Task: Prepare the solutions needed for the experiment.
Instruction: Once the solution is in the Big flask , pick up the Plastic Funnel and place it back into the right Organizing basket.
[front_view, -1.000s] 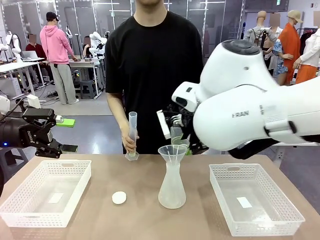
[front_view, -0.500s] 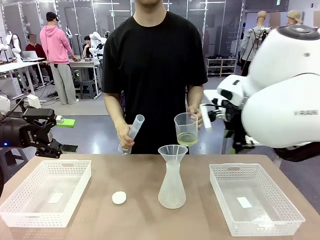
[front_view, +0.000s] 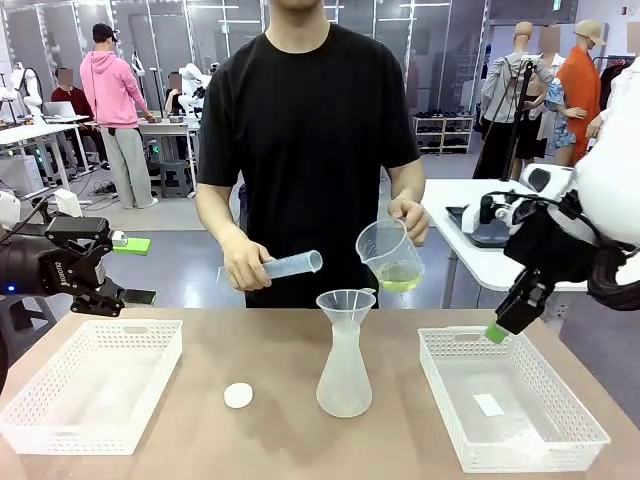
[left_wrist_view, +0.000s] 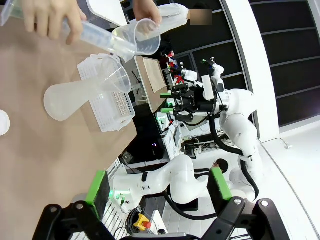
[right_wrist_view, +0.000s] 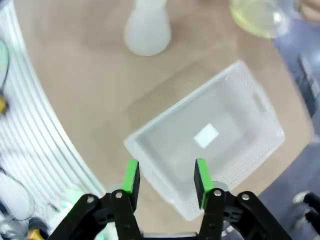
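Note:
The solutions are a little pale yellow-green liquid (front_view: 399, 280) in a clear beaker (front_view: 386, 250) that the person tilts above the funnel-topped flask (front_view: 344, 352). From the right wrist the same liquid (right_wrist_view: 255, 20) shows at the top edge. The person's other hand holds a graduated cylinder (front_view: 287, 265) nearly level. My right gripper (front_view: 503, 322) hangs open over the right basket (front_view: 452, 345), nothing between its fingers (right_wrist_view: 131, 176). My left gripper (front_view: 135, 270) stands open at the far left, above the left basket (front_view: 130, 328), also holding nothing.
A small white disc (front_view: 238, 395) lies on the table left of the flask. The left wrist view takes in the flask (left_wrist_view: 62, 97), the beaker (left_wrist_view: 145, 36) and a basket (left_wrist_view: 110, 107) from afar. A paper slip (right_wrist_view: 205, 135) lies in the right basket (right_wrist_view: 150, 145).
My right arm has drawn back to the right from the flask, leaving the beaker in the person's hand. The person has lifted the cylinder and laid it nearly level. The left arm stayed still.

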